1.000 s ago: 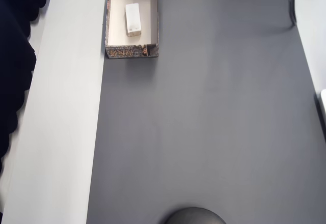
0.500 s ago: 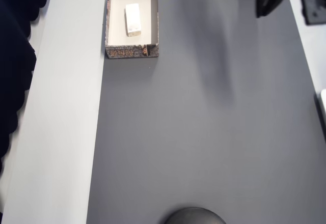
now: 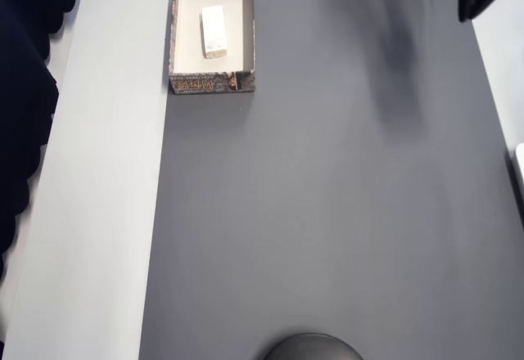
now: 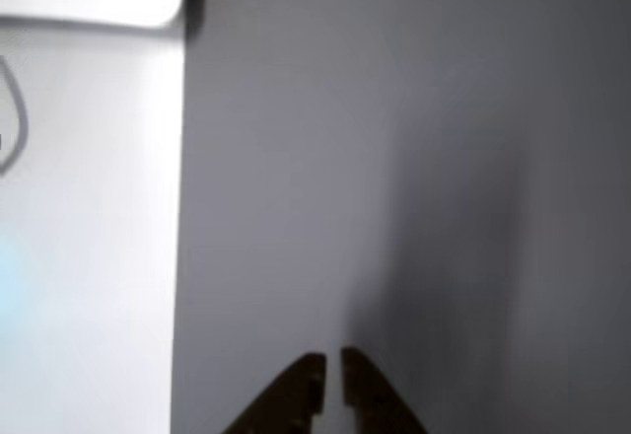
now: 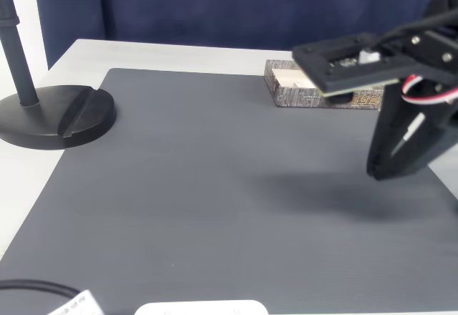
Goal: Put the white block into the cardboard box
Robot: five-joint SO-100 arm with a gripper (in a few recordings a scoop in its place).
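One job looks done: block boxed, arm clear.
Grey mat (image 3: 327, 213) lies bare under the nearly closed, empty gripper (image 4: 332, 380); cardboard box (image 3: 176, 41) sits well apart, holding the white block (image 3: 214, 31). A careless swing could knock the box.

A dark grey mat (image 5: 215, 186) covers the white tabletop (image 5: 143, 54); a blue curtain (image 5: 250, 3) hangs at the far side.

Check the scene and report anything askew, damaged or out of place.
Nothing stands out. The white block lies flat inside the cardboard box, which sits squarely along the edge of the grey mat. The gripper hangs over bare mat, jaws nearly together, holding nothing.
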